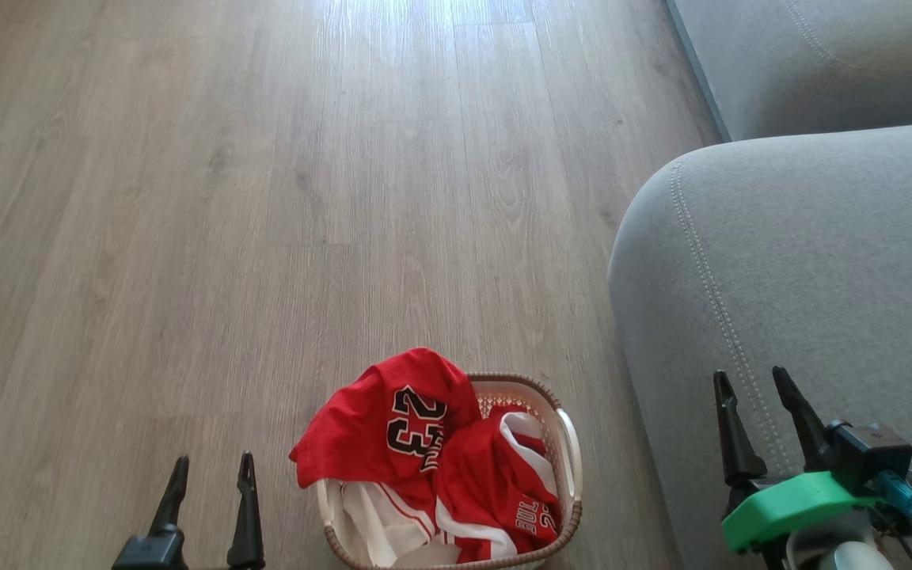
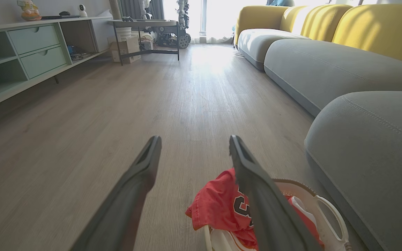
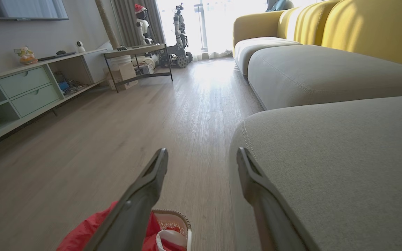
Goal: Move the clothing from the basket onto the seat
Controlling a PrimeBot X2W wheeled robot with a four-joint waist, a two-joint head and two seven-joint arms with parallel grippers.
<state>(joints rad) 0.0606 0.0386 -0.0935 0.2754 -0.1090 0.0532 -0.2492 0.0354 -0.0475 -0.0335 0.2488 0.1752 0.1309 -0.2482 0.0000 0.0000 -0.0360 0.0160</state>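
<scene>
The red clothing point(image 1: 424, 451) with white trim and a black "23" lies heaped in the cream basket point(image 1: 571, 443), spilling over its left rim, on the floor at the bottom centre. The clothing point(image 2: 218, 205) and basket point(image 2: 326, 209) also show low in the left wrist view, and the clothing point(image 3: 82, 237) and basket point(image 3: 176, 218) in the right wrist view. The grey seat point(image 1: 804, 277) rises just right of the basket. My left gripper point(image 1: 210, 471) is open and empty, left of the basket. Over the seat's front edge, my right gripper point(image 1: 753, 384) hangs open and empty.
Wood-look floor point(image 1: 226, 198) stretches ahead and left. A second grey sofa section point(image 1: 820, 55) sits at the back right, with yellow backrests point(image 3: 372, 28). Far off stand a pale green sideboard point(image 2: 30, 52), a dark side table point(image 2: 145, 35), boxes and a wheeled robot point(image 3: 180, 38).
</scene>
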